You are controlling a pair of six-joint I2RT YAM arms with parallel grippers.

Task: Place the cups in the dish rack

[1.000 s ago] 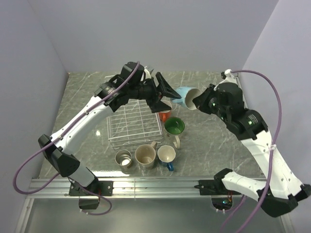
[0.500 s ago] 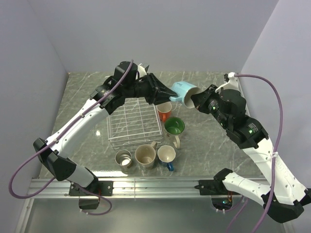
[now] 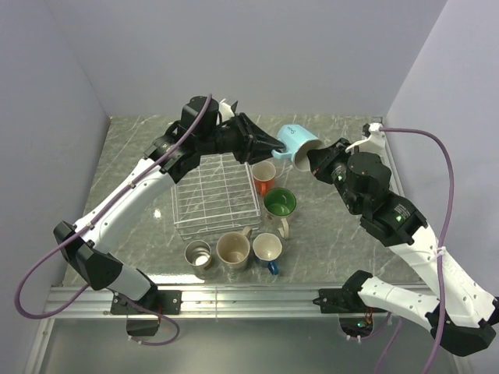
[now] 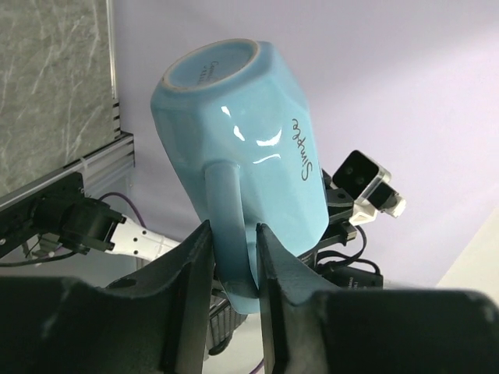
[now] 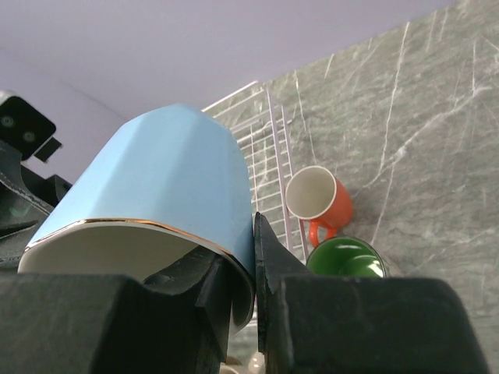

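The light blue cup hangs in the air on its side, to the right of the dish rack, between both grippers. My left gripper is closing on its handle, with the cup's base pointing away from the camera. My right gripper is shut on the cup's rim wall, one finger inside and one outside. On the table stand the orange cup, the green-lined white cup, the steel cup, the beige cup and the white cup with a blue handle. No cup stands in the rack.
The orange cup and the green-lined cup stand just right of the rack's edge, below the held cup. The three other cups line up at the rack's near side. Walls close in the table on the left, back and right.
My left gripper, open beside the light blue cup a second ago, is closing on its handle. The right arm has shifted with the cup, which now sits slightly higher.
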